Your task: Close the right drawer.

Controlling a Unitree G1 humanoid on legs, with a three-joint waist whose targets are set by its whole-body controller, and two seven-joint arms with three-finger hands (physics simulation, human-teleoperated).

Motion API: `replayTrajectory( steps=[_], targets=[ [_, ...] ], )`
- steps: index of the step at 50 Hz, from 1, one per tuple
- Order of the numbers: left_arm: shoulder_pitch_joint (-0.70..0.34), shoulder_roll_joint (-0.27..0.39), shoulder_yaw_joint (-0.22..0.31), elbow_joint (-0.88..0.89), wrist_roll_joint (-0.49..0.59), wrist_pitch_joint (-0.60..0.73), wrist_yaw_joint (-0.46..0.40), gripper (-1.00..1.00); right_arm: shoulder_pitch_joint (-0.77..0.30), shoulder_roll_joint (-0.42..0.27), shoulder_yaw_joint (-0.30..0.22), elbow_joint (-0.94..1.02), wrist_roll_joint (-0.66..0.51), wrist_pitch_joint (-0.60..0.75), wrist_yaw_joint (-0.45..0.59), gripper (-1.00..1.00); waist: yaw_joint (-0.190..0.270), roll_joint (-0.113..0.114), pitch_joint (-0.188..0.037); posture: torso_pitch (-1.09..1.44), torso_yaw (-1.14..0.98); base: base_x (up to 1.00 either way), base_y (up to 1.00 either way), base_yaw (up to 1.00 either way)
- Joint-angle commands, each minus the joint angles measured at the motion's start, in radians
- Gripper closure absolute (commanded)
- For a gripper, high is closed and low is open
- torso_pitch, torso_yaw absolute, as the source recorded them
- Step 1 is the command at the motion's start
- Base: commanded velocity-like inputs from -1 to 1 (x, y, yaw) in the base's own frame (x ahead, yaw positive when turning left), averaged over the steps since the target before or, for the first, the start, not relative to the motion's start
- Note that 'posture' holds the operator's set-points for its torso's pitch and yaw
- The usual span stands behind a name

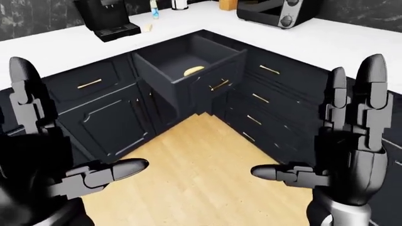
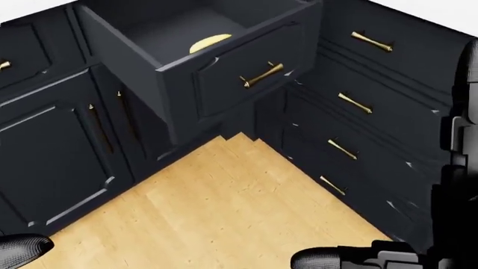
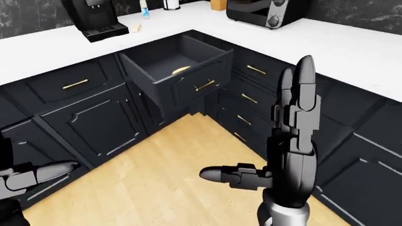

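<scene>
A: Drawers pulled out?
B: One open drawer (image 1: 188, 61), holding one yellow item (image 2: 208, 43).
A: On the tabletop (image 1: 352, 42)?
B: One coffee machine (image 1: 105, 18), one toaster oven (image 1: 276, 12), one blue bottle (image 1: 154, 9), one white cylinder (image 1: 180, 4), one wooden block (image 1: 227, 4).
A: Hands?
B: Two: left hand (image 1: 44, 160), right hand (image 1: 342, 146), both spread.

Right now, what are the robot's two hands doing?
Left hand: open, fingers spread, holding nothing.
Right hand: open, fingers up, holding nothing.
</scene>
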Motion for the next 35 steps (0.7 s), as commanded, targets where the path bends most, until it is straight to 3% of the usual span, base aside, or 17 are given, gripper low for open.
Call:
replayTrajectory(
  steps=[1,6,8,9,10,11,13,19,21,22,23,25,27,32,34,35],
  targets=[
    [-0.012,0.001,0.005,-0.034,0.009,-0.026,-0.014,-1.00,-0.013,-0.002,-0.006,-0.046,0.003,-0.026,-0.008,-1.00,-0.003,0.000,-0.012,0.00,0.00,0.00,0.00,-0.37],
    [-0.013,-0.017,0.009,-0.034,0.016,-0.023,-0.030,-1.00,-0.013,-0.002,-0.001,-0.040,-0.002,-0.030,-0.007,-1.00,0.001,-0.059,-0.009,0.00,0.00,0.00,0.00,-0.37],
    [-0.013,-0.017,0.008,-0.034,0.016,-0.022,-0.029,-1.00,-0.007,-0.002,0.002,-0.043,-0.003,-0.033,-0.008,-1.00,0.000,-0.107,-0.020,0.00,0.00,0.00,0.00,-0.38],
    [-0.014,-0.017,0.008,-0.034,0.016,-0.022,-0.029,-1.00,-0.010,-0.002,0.001,-0.041,-0.002,-0.033,-0.009,-1.00,-0.008,-0.147,-0.038,0.00,0.00,0.00,0.00,-0.38],
    [-0.015,-0.016,0.008,-0.034,0.016,-0.021,-0.028,-1.00,-0.010,-0.002,0.002,-0.040,-0.003,-0.034,-0.009,-1.00,-0.018,-0.099,-0.018,0.00,0.00,0.00,0.00,-0.38],
    [-0.015,-0.012,0.009,-0.034,0.014,-0.022,-0.025,-1.00,-0.006,-0.002,0.006,-0.040,-0.006,-0.037,-0.010,-1.00,-0.010,-0.111,-0.023,0.00,0.00,0.00,0.00,-0.37],
    [-0.014,-0.009,0.006,-0.034,0.014,-0.023,-0.022,-1.00,-0.006,-0.001,0.003,-0.040,-0.004,-0.035,-0.013,-1.00,-0.018,-0.092,-0.025,0.00,0.00,0.00,0.00,-0.37],
    [-0.017,0.009,0.007,-0.034,0.002,-0.021,-0.005,-1.00,0.002,-0.001,0.007,-0.049,-0.006,-0.035,-0.012,-1.00,-0.006,-0.028,0.003,0.00,0.00,0.00,0.00,-0.37],
    [-0.019,0.021,0.006,-0.034,-0.004,-0.018,0.007,-1.00,0.006,0.001,0.012,-0.045,-0.011,-0.042,-0.015,-1.00,-0.006,0.016,-0.004,0.00,0.00,0.00,0.00,-0.35],
    [-0.020,0.029,0.005,-0.034,-0.006,-0.020,0.015,-1.00,0.014,0.002,0.017,-0.048,-0.014,-0.048,-0.017,-1.00,-0.002,0.054,-0.020,0.00,0.00,0.00,0.00,-0.35],
    [-0.019,0.034,0.002,-0.034,-0.008,-0.020,0.019,-1.00,0.017,0.001,0.017,-0.047,-0.015,-0.050,-0.018,-1.00,0.010,0.014,-0.008,0.00,0.00,0.00,0.00,-0.34],
    [-0.019,0.040,-0.001,-0.034,-0.008,-0.021,0.025,-1.00,0.013,0.000,0.016,-0.043,-0.014,-0.049,-0.019,-1.00,0.002,0.019,-0.002,0.00,0.00,0.00,0.00,-0.34],
    [-0.017,0.037,-0.002,-0.034,-0.007,-0.023,0.022,-1.00,0.004,-0.001,0.012,-0.037,-0.011,-0.046,-0.019,-1.00,0.000,0.002,-0.015,0.00,0.00,0.00,0.00,-0.34],
    [-0.013,0.011,-0.002,-0.034,0.008,-0.024,-0.002,-1.00,0.003,-0.001,0.011,-0.033,-0.012,-0.048,-0.019,-1.00,0.002,-0.050,-0.009,0.00,0.00,0.00,0.00,-0.35],
    [-0.009,-0.004,0.001,-0.034,0.015,-0.026,-0.018,-1.00,0.010,0.000,0.012,-0.035,-0.012,-0.052,-0.020,-1.00,0.002,-0.090,-0.014,0.00,0.00,0.00,0.00,-0.35],
    [-0.008,-0.013,0.002,-0.034,0.019,-0.027,-0.026,-1.00,0.010,-0.001,0.012,-0.034,-0.012,-0.054,-0.020,-1.00,-0.002,-0.126,-0.029,0.00,0.00,0.00,0.00,-0.34]
  ],
)
